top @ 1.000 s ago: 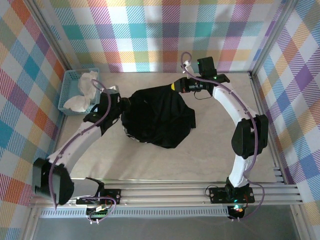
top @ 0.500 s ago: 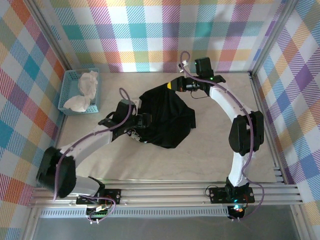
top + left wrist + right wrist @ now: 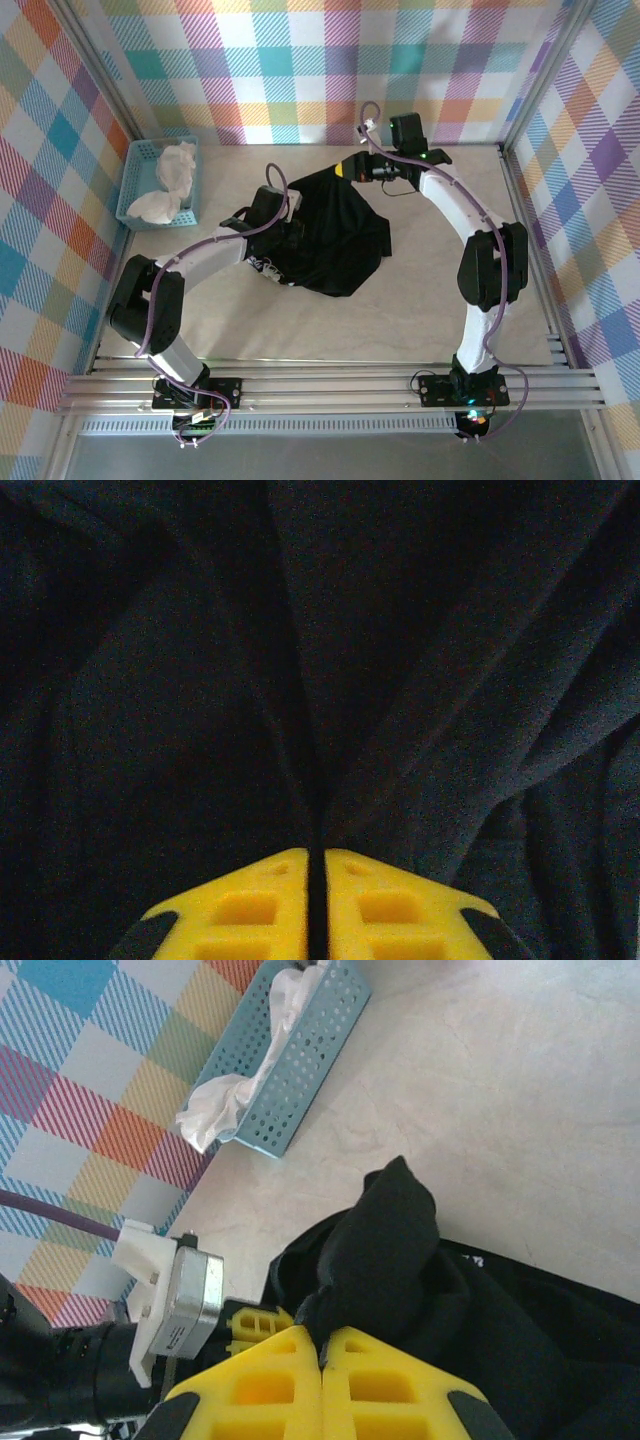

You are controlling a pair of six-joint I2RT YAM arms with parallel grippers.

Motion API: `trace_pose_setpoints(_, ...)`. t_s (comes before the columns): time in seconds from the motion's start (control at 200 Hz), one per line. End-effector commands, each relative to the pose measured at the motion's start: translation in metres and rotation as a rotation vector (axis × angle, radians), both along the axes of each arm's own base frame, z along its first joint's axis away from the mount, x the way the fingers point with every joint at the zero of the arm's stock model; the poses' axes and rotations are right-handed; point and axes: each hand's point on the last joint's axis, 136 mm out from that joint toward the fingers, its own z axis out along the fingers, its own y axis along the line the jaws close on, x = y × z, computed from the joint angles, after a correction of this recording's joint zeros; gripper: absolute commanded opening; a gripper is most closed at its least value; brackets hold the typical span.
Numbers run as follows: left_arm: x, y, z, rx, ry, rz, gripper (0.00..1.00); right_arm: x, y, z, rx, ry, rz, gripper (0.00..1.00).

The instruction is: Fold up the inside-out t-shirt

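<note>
Worktop (image 3: 420, 300): carries the t-shirt (image 3: 335, 245), a bunched black heap at centre, toward the far side; not flat, no fold made yet. Shirt outline: the far-left lobe has drawn in vs. a second ago; the near edge is unchanged. L arm: has swung away from the shirt's left margin on the side of the light-blue basket (image 3: 133, 190) and now reaches over the upper-left part of the garment. R arm: pos. held at the far edge, slight shift only. L gripper (image 3: 292, 220): jaws went wide mid-travel and are now together. In the wrist view a ridge of black fabric runs straight into the seam of the L gripper (image 3: 316, 858), so read as clamped on a pinch of shirt. R gripper (image 3: 350, 172): no change, jaws together on cloth. In its wrist view a peak of fabric stands up past the tips of the R gripper (image 3: 322, 1345). Meaning for task: re-grasp on the L side looks complete and both arms have a hold, so spreading the heap can prob. start. Caution: the L pinch may take in more than one layer.
</note>
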Motion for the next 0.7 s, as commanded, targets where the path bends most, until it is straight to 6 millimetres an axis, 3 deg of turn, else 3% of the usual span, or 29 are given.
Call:
trace_pose_setpoints(0.0,-0.024,-0.028,0.069,-0.24,-0.054,-0.144,0.0,0.019,-0.002,0.027,0.032,-0.064,-0.053,0.0)
trace_pose_setpoints(0.085,-0.057,-0.043,0.14,-0.519,-0.143,-0.242,0.0,0.036,-0.001,0.035,0.069,-0.051,-0.122,0.0)
trace_pose_setpoints(0.125,-0.067,-0.039,0.165,-0.586,-0.193,-0.238,0.0,0.045,-0.004,0.033,0.042,-0.053,-0.164,0.09)
trace_pose_setpoints(0.2,-0.073,-0.023,0.189,-0.616,-0.27,-0.171,0.0,0.058,-0.015,0.02,-0.103,-0.083,-0.244,0.22)
trace_pose_setpoints(0.275,-0.074,-0.013,0.194,-0.601,-0.295,-0.142,0.0,0.055,-0.03,0.007,-0.288,-0.143,-0.29,0.33)
trace_pose_setpoints(0.355,-0.074,-0.009,0.192,-0.605,-0.292,-0.128,0.0,0.025,-0.03,0.009,-0.329,-0.231,-0.238,0.42)
trace_pose_setpoints(0.485,-0.071,-0.008,0.193,-0.626,-0.296,-0.136,0.0,-0.051,-0.015,-0.001,-0.266,-0.332,-0.108,0.57)
trace_pose_setpoints(0.605,-0.071,-0.006,0.191,-0.647,-0.299,-0.152,0.0,-0.113,0.001,-0.04,-0.147,-0.294,0.034,0.59)
trace_pose_setpoints(0.695,-0.07,-0.004,0.191,-0.657,-0.295,-0.15,0.0,-0.133,0.011,-0.064,-0.117,-0.278,0.088,0.61)
